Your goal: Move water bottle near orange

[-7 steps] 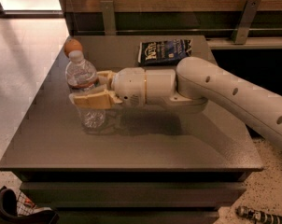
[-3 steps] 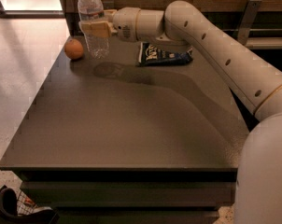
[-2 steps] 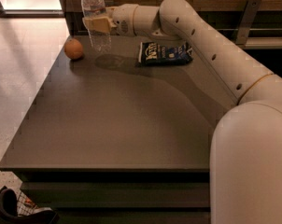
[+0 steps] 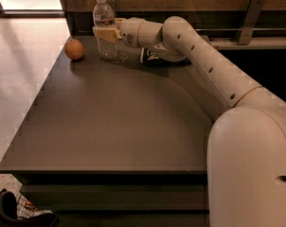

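The water bottle [image 4: 104,22] is clear ribbed plastic with a white cap and stands upright at the far left of the dark table [image 4: 114,122]. My gripper [image 4: 106,33] is shut on the water bottle's middle, its tan fingers [image 4: 105,34] just below the label band. The bottle's base looks to be on or just above the tabletop. The orange [image 4: 74,49] sits on the table just left of the bottle, a small gap apart. My white arm reaches in from the lower right.
A dark packet [image 4: 150,56] lies behind my arm, mostly hidden. A wooden wall and a metal rail [image 4: 251,13] run along the table's far edge. The table's left edge drops to a light floor [image 4: 20,79].
My gripper has carried the water bottle from the table's middle left to the far left, next to the orange. Over the last second it has come lower, close to the tabletop.
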`<state>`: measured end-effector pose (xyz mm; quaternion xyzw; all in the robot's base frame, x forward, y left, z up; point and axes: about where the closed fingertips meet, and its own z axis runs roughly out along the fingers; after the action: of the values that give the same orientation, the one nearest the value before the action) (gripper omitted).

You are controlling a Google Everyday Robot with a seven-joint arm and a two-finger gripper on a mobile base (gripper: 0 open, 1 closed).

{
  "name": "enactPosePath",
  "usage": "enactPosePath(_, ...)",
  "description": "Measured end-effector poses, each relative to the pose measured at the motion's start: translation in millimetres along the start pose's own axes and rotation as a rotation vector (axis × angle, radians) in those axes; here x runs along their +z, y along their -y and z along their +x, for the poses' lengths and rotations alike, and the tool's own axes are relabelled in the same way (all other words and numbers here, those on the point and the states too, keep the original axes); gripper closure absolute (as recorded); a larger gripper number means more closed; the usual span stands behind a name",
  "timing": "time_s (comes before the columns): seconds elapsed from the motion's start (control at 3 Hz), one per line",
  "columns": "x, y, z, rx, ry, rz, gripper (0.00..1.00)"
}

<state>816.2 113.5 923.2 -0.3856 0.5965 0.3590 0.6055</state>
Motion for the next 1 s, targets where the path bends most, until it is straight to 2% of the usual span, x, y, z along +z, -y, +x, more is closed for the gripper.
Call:
enactPosePath(0.33, 15, -9, 9, -0.039, -0.02, 0.003, 1.0)
enactPosePath(0.67, 30, -24, 18, -0.076, -0.069, -0.002, 0.98)
enactPosePath(1.0, 35, -28, 21, -0.074, -0.084, -0.006, 0.67)
